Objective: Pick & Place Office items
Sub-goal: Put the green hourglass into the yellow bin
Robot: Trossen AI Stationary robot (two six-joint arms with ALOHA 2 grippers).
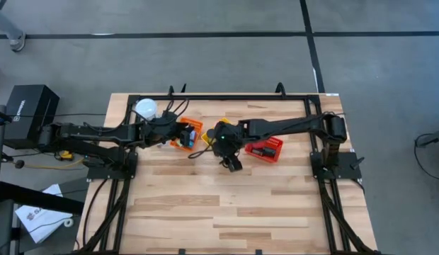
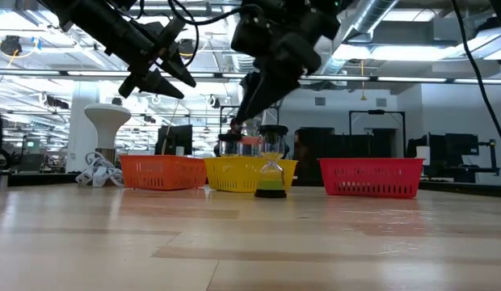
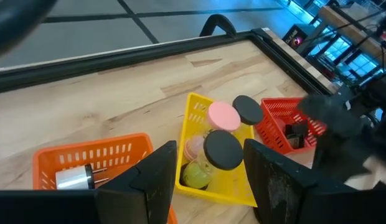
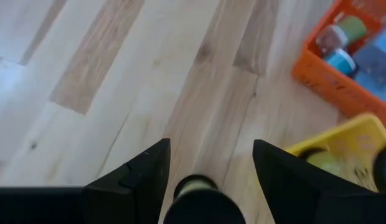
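Three mesh baskets sit in a row toward the back of the table: an orange basket (image 2: 163, 172), a yellow basket (image 2: 234, 174) in the middle and a red basket (image 2: 370, 177). In the left wrist view the yellow one holds three hourglass-type timers that I can count: one with a pink cap (image 3: 223, 116) and two with black caps (image 3: 223, 150), greenish stuff showing under one of them. The orange one has a silver cylinder (image 3: 73, 178) in that view, and the right wrist view shows a couple more small items in it, though I can't count them properly. The red basket has one dark flat item (image 3: 296, 132) inside. A fourth timer, the green-sand hourglass (image 2: 271, 179), stands upright on the bare table just in front of the yellow basket. The right gripper (image 4: 208, 168) is directly above it, fingers spread on either side of its black top, not pinching it as far as I can see. The left gripper (image 3: 207, 171) hangs in the air over the orange basket, fingers apart and nothing between them. There's also one white globe (image 1: 145, 108) at the back left corner.
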